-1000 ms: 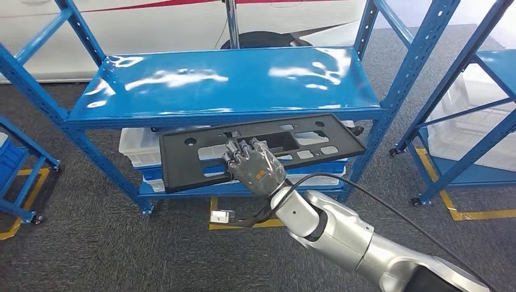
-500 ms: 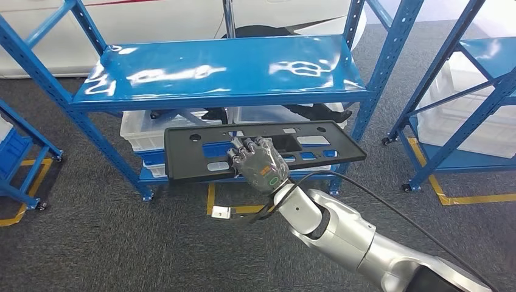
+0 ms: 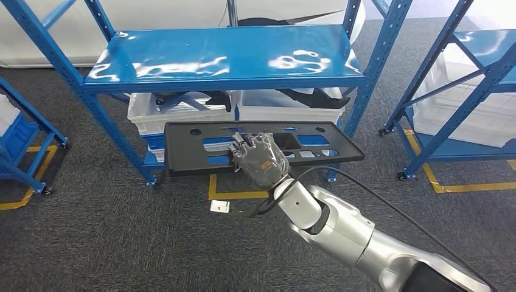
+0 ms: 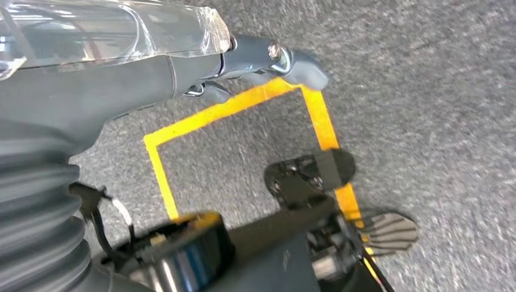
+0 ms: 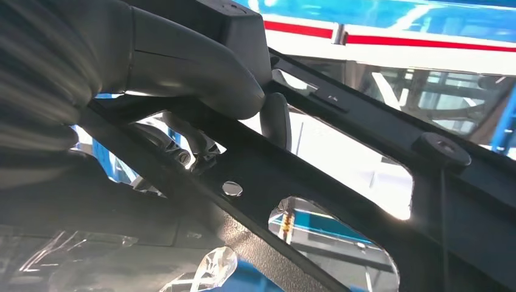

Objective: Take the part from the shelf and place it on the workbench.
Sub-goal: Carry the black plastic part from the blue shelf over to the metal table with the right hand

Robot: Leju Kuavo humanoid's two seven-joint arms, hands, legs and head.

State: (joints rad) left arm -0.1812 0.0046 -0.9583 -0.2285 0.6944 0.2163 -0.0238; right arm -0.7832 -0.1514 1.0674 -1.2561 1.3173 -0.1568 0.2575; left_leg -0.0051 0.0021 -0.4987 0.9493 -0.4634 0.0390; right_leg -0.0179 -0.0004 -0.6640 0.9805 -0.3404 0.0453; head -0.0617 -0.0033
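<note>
While the right hand (image 3: 260,163) grips the long black panel (image 3: 195,152) near the middle of its near edge, fingers over the top and thumb (image 5: 201,76) underneath, the panel hangs in the air in front of the blue shelf (image 3: 225,58), off its surface. Left hand (image 4: 268,61): fingers open, holding nothing. Risk: a one-handed grip on so long a part could let it tip or twist loose, or an end could clip a shelf post (image 3: 370,67).
</note>
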